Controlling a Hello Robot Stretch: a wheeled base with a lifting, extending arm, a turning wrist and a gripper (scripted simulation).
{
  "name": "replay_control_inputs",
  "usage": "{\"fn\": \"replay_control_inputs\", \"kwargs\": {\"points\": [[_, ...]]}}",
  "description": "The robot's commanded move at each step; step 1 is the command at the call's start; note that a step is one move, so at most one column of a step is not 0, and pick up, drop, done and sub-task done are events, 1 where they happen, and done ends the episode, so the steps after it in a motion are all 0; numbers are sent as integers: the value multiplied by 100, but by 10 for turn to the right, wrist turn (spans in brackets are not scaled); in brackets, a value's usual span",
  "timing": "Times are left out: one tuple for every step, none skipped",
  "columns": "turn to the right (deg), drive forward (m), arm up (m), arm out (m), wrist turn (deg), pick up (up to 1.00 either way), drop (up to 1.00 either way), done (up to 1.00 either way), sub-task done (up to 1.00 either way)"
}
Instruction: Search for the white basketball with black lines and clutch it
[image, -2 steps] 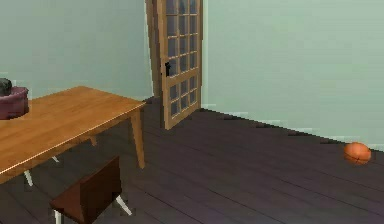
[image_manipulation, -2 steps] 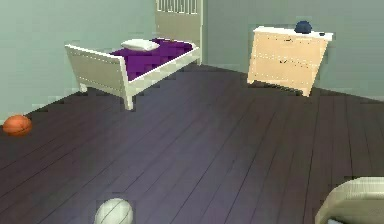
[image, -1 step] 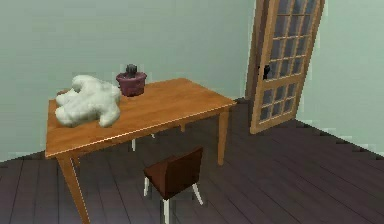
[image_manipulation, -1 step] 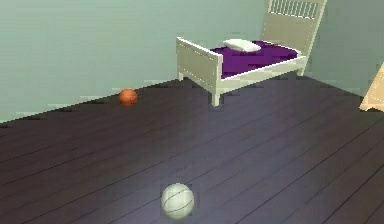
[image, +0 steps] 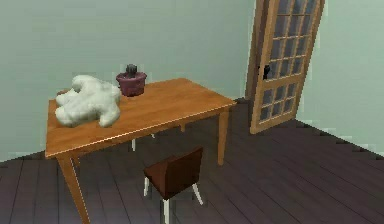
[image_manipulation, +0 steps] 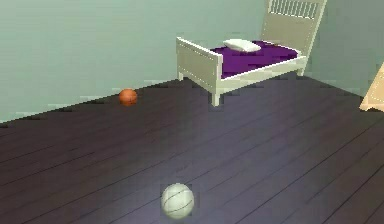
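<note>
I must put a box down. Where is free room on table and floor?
The table is bare from the pot to its end nearer the door; the white plush toy crowds the other end. The floor is bare between the white ball, the orange ball and the bed.

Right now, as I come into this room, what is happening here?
A wheeled robot is searching a bedroom for a white basketball. To its arm side, a white ball with dark lines lies on the dark floor, quite near the robot. Farther out, an orange ball rests by the wall, and a bed with a purple cover stands in the corner. Ahead is a wooden table carrying a white soft toy and a dark pot, with a chair before it.
</note>
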Motion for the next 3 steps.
{"fn": "replay_control_inputs", "kwargs": {"points": [[0,0,0,48,0,0,0,0,0],[0,0,0,0,450,0,0,0,0],[0,0,0,0,450,0,0,0,0]]}}
